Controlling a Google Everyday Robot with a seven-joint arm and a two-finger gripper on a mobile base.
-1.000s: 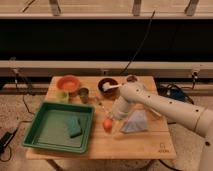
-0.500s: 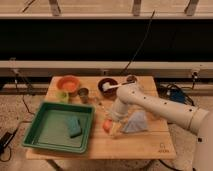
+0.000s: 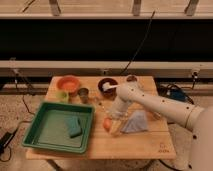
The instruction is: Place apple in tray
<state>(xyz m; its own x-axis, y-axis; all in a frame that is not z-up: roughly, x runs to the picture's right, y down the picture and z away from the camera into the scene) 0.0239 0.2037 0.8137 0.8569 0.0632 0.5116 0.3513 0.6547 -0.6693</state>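
Apple (image 3: 106, 124) at end effector (image 3: 112, 119), beside tray (image 3: 49, 128)

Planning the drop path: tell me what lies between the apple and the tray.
Camera view: only a strip of bare table separates the apple, at the gripper, from the tray.

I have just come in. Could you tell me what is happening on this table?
A robot arm reaches in from the right over the wooden table. Its gripper is down at the apple, which is just to the right of the green tray, not inside it. The tray holds only a teal sponge. So the apple is not yet placed.
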